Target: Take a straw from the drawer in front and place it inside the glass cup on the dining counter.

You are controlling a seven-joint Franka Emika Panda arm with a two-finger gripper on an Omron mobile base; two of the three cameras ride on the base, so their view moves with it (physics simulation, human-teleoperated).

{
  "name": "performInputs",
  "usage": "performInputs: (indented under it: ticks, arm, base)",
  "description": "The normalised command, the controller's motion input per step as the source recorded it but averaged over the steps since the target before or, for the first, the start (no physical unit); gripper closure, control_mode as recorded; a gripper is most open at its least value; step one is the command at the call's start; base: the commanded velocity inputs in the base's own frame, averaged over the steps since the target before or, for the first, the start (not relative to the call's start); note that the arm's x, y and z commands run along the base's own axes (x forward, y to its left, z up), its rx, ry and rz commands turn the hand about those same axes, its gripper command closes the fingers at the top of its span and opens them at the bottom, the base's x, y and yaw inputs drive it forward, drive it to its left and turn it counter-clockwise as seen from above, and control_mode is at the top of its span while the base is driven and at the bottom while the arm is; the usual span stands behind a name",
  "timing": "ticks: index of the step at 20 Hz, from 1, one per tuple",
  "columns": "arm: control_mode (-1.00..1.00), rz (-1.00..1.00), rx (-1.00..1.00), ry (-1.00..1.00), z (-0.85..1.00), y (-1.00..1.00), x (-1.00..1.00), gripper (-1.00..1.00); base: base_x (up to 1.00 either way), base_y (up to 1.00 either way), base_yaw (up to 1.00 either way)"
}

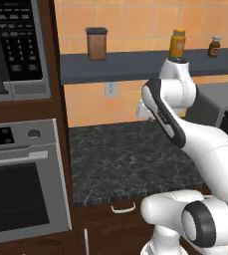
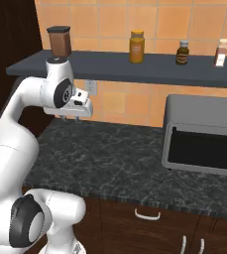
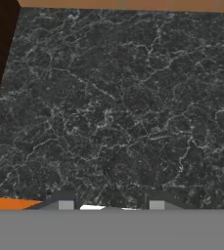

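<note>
The drawer (image 1: 99,213) is a dark-brown front with a curved silver handle (image 1: 123,207), shut under the edge of the dark granite worktop; its handle is hidden behind my arm in the right base view. My gripper (image 1: 144,115) hangs well above the worktop near its front edge, pointing down. It shows as the gripper (image 2: 68,118) in the right base view and as the gripper (image 3: 111,204) in the hand view. Its fingertips (image 3: 67,203) stand wide apart, open, with nothing between them. The straw, glass cup and dining counter are out of view.
A steel oven (image 1: 21,189) and a microwave (image 1: 16,47) stand to the left behind a dark wood panel. A grey toaster oven (image 2: 204,136) sits on the worktop (image 2: 110,158) at right. A shelf (image 2: 135,67) above holds a brown canister (image 2: 60,40) and bottles.
</note>
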Motion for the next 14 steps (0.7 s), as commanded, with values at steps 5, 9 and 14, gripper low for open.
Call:
performInputs:
  ticks: [5, 9, 14]
  arm:
    - [1.0, 0.0, 0.0, 0.0, 0.0, 0.0, 0.0, -1.0]
    - [1.0, 0.0, 0.0, 0.0, 0.0, 0.0, 0.0, -1.0]
    - [1.0, 0.0, 0.0, 0.0, 0.0, 0.0, 0.0, -1.0]
  base:
    - [-0.45, 0.01, 0.0]
    - [-0.84, -0.03, 0.09]
    - [-0.06, -0.52, 0.42]
